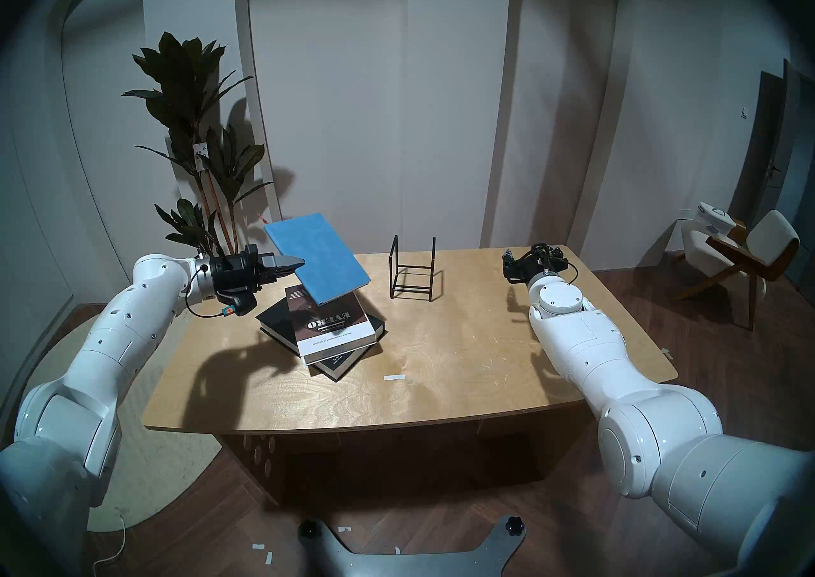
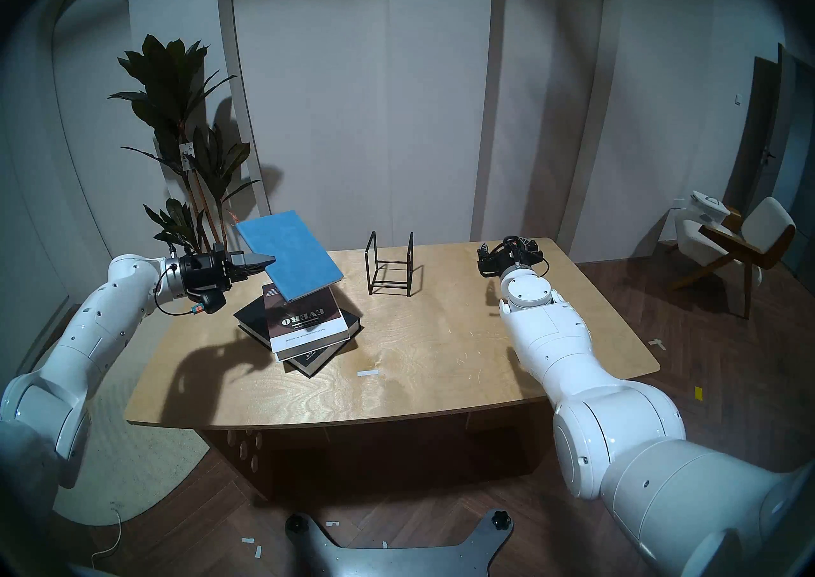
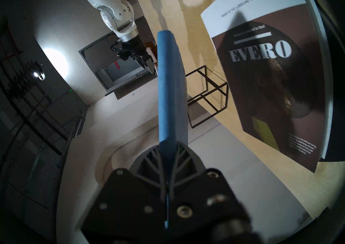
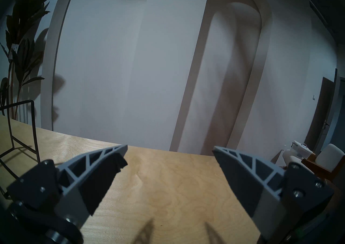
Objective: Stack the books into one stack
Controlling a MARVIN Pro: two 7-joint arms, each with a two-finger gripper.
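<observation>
Between my left claw [image 1: 294,264] fingers sits the thin blue book [image 1: 318,257], pinched by its left edge and held up in the air, tilted, with its low corner hanging over the pile. From my left wrist view I see it edge-on, running straight out toward 12 o'clock. Just under it is the brown book [image 1: 331,324] with EVERO on the cover, lying flat on the big black book [image 1: 273,324], turned at a different angle so black corners stick out. Both sit left of centre on the wooden table [image 1: 441,369]. At roughly 2 o'clock from the pile stands the black wire rack [image 1: 412,269], upright, nothing in it. Way over at the table's right side my right claw [image 4: 170,149] hangs low over bare wood, spread wide, gripping nothing
</observation>
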